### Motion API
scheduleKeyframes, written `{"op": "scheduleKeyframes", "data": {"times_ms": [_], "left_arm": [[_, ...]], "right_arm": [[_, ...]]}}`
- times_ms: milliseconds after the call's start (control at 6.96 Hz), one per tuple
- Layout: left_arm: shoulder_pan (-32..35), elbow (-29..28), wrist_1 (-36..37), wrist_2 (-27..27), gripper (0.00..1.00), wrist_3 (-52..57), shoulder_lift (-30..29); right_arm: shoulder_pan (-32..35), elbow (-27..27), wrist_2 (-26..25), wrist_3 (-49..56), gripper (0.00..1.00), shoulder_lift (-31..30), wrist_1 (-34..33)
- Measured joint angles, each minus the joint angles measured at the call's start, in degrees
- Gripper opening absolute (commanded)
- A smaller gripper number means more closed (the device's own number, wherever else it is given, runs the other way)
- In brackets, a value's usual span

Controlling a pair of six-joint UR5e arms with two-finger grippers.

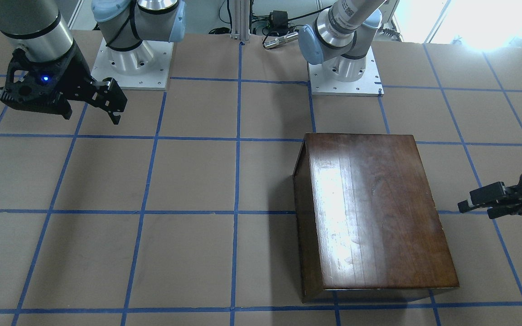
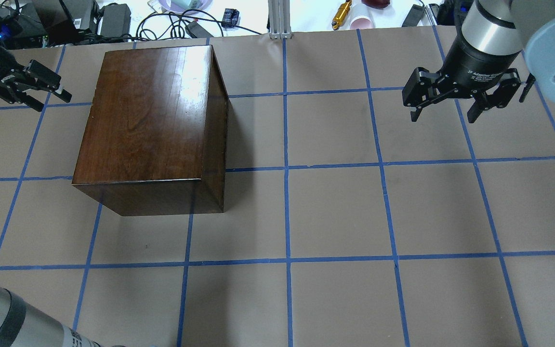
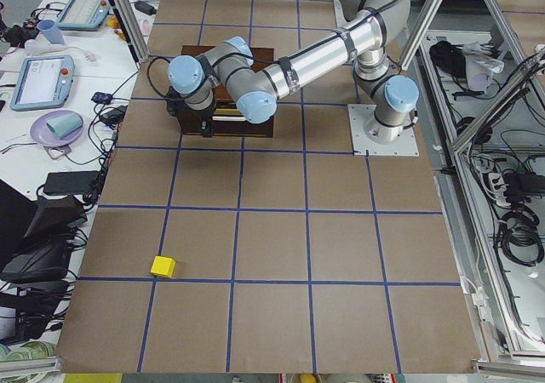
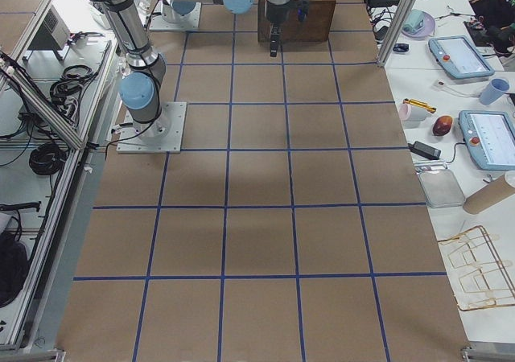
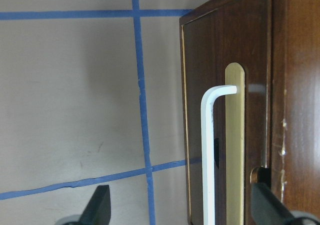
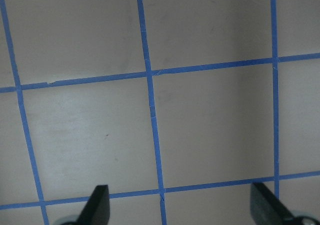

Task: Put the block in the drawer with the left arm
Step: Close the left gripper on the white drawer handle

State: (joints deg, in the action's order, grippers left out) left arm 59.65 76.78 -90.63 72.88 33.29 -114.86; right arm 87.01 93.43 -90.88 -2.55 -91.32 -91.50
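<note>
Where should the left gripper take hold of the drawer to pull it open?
Grip the white bar handle on the drawer front, at its straight middle. It stands off the panel, so come straight at the front with the open left gripper and one finger either side of the bar.

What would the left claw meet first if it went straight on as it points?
Probably the white handle on the drawer, straight ahead of the left claw; depth is unclear.

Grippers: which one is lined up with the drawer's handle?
The left gripper: its wrist view shows the white handle on the drawer front between its open fingers. The right gripper hangs over the taped table, well away from the wooden box.
</note>
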Motion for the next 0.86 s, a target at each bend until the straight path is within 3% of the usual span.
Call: {"op": "scheduleKeyframes", "data": {"times_ms": [862], "left_arm": [[-0.8, 6.3, 2.5, -3.7, 0.94, 6.0, -0.8]], "right_arm": [[0.0, 0.0, 0.0, 0.0, 1.0, 0.0, 0.0]]}}
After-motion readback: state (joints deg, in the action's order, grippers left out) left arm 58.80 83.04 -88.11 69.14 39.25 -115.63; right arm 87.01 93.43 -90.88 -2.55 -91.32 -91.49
